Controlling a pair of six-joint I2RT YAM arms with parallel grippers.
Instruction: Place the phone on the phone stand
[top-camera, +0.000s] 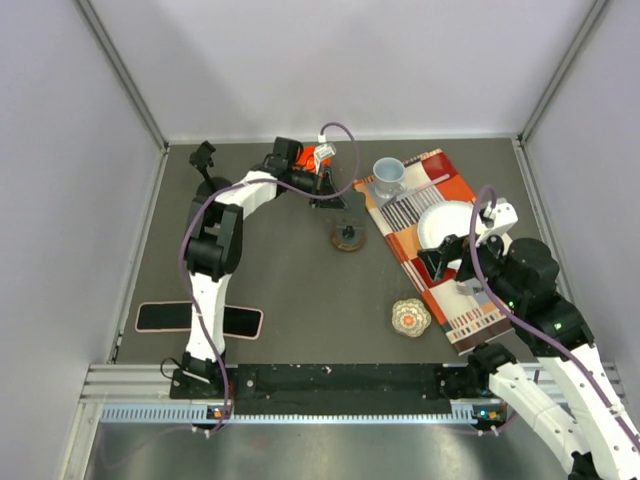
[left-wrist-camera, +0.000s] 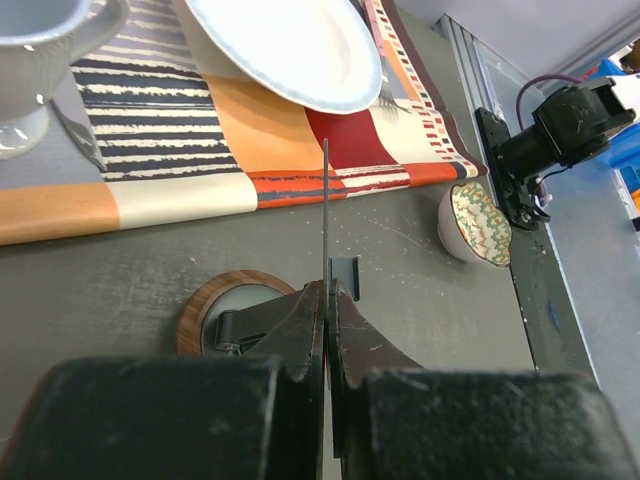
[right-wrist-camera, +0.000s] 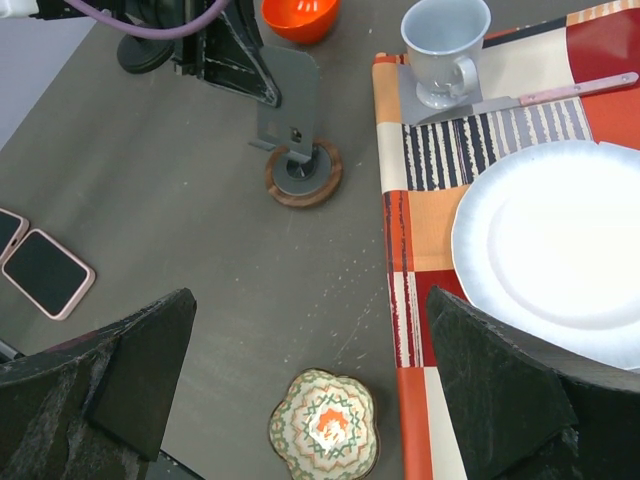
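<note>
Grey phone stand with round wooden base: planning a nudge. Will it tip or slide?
The grey phone stand likely tips if pushed high: it stands tall over a small round wooden base. Probably stiff: edge-on it looks thin, straight.

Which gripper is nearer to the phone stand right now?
Left. The left gripper is shut on the phone stand, on its upright plate; the right gripper hangs open over the placemat by the white plate.

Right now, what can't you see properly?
Pink-edged black phones: top view, the left arm covers where they meet; right wrist view, the edge cuts one.
Orange bowl: right wrist view, top edge cuts it; top view, the left hand hides most.
Grey metal stand plate: left wrist view, only edge-on.
</note>
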